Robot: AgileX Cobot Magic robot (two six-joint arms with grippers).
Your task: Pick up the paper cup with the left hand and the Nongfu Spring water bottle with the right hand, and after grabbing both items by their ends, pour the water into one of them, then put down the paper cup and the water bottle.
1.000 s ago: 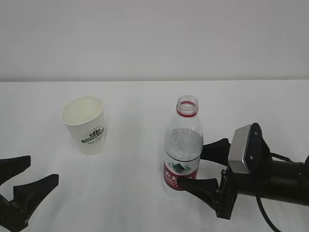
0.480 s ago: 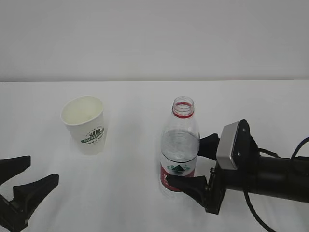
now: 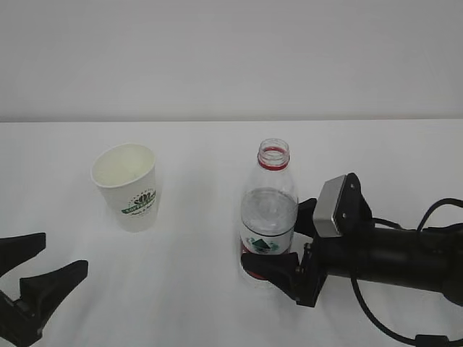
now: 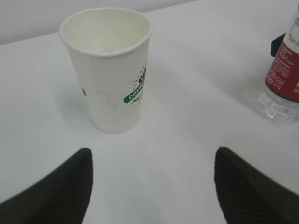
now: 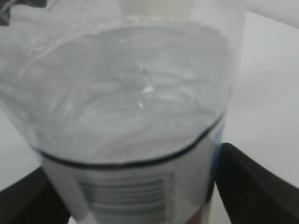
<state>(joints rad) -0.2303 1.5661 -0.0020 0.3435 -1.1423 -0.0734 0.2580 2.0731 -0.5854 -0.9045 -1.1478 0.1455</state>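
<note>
The white paper cup [image 3: 130, 186] with a green logo stands upright and empty at the left [image 4: 110, 74]. My left gripper [image 3: 65, 251] is low at the near left, a little short of the cup, open with nothing between its fingers [image 4: 154, 151]. The uncapped Nongfu Spring water bottle [image 3: 269, 213] stands on the table with water [image 5: 131, 93] up to about its shoulder. My right gripper [image 3: 278, 235] reaches in from the right at label height. It is open, with one finger on each side of the bottle [image 5: 135, 116], which fills the space between them.
The white table [image 3: 202, 289] runs back to a plain white wall. The bottle's foot shows at the right edge of the left wrist view [image 4: 285, 70]. Black cables [image 3: 376, 318] trail from the right arm along the near right.
My right gripper has slid left so that its fingers now straddle the bottle, and the bottle has shifted slightly left. The left gripper and the cup have not moved.
</note>
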